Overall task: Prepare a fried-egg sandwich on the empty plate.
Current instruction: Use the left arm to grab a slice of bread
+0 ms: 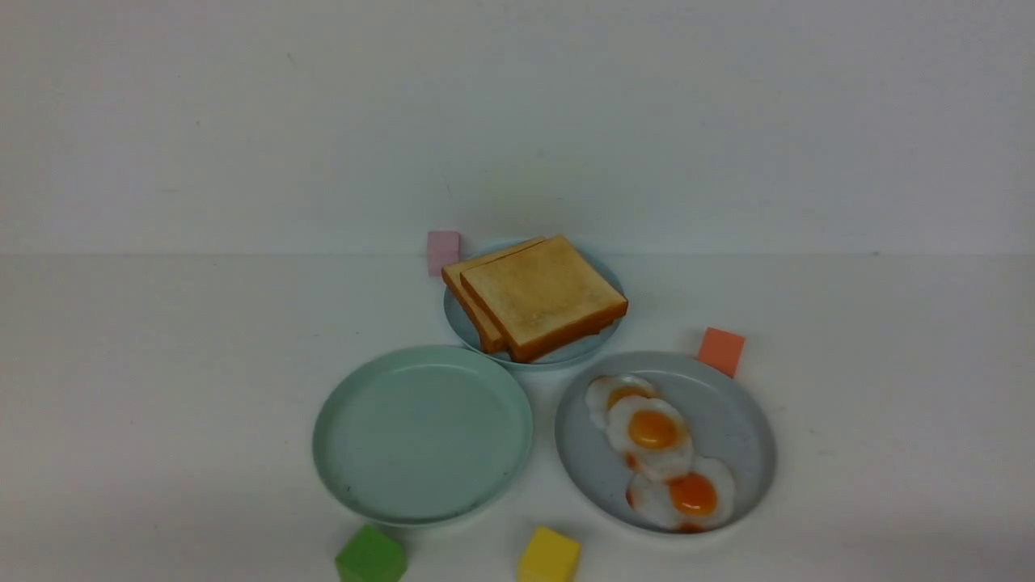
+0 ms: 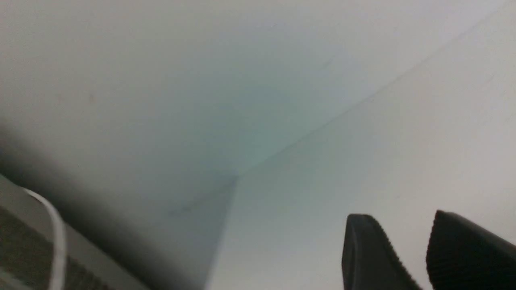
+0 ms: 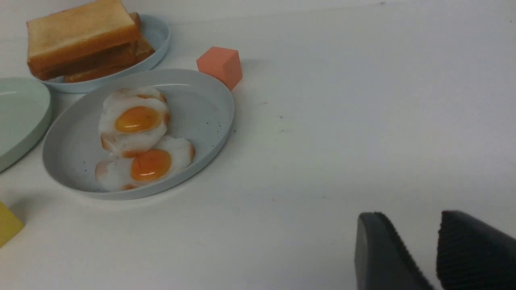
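On the desk (image 1: pixel 162 404), left claw (image 2: pixel 401 225) and right claw (image 3: pixel 407 223) both apart and empty, the plate (image 1: pixel 420 436) lies bare just beside the toast stack (image 1: pixel 485 319), whose top slice (image 1: pixel 546 291) wants an edge pinch and centred landing.

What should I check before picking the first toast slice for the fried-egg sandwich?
1. Round pale mint-green plate empty: ok.
2. Square golden-brown toast slices stacked on small light-blue plate, top slice uncovered: ok.
3. White orange-yolked fried eggs on grey-blue plate lying apart: not ok, they overlap.
4. Left gripper open, nothing between fingers: ok.
5. Right gripper open, nothing between fingers: ok.
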